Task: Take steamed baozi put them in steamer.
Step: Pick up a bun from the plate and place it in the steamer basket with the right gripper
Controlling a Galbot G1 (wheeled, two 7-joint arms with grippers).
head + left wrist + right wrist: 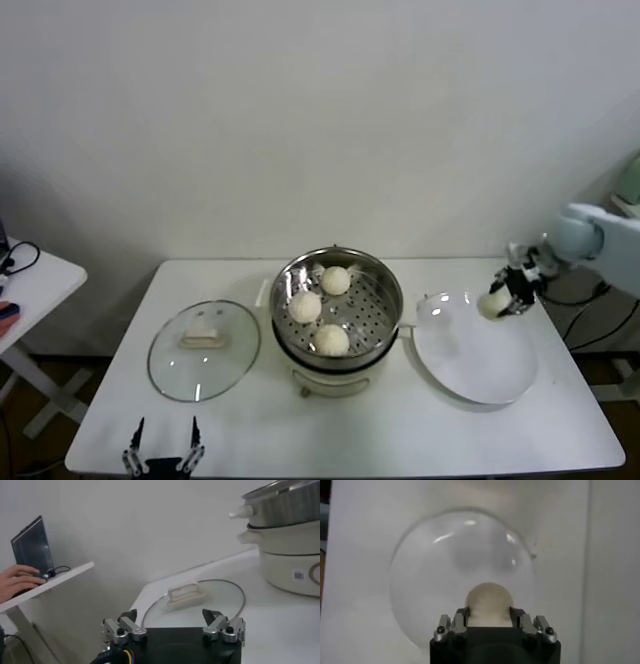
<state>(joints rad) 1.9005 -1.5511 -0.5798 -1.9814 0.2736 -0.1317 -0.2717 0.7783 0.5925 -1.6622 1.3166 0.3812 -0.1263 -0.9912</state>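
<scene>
The left gripper (163,455) idles, jaws wide, nearest the camera. The right gripper (508,296) clamps a baozi (493,304) over the plate (478,362), right of the steamer (338,305).

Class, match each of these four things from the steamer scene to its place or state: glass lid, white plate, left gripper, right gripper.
Things:
1. glass lid
2. white plate
3. left gripper
4. right gripper

Places or states:
A. shut on a baozi
B. open, near the table's front edge
C. flat on the table, on the steamer's left
D. bare, on the steamer's right

Pairs: 1-C, 2-D, 3-B, 4-A
</scene>
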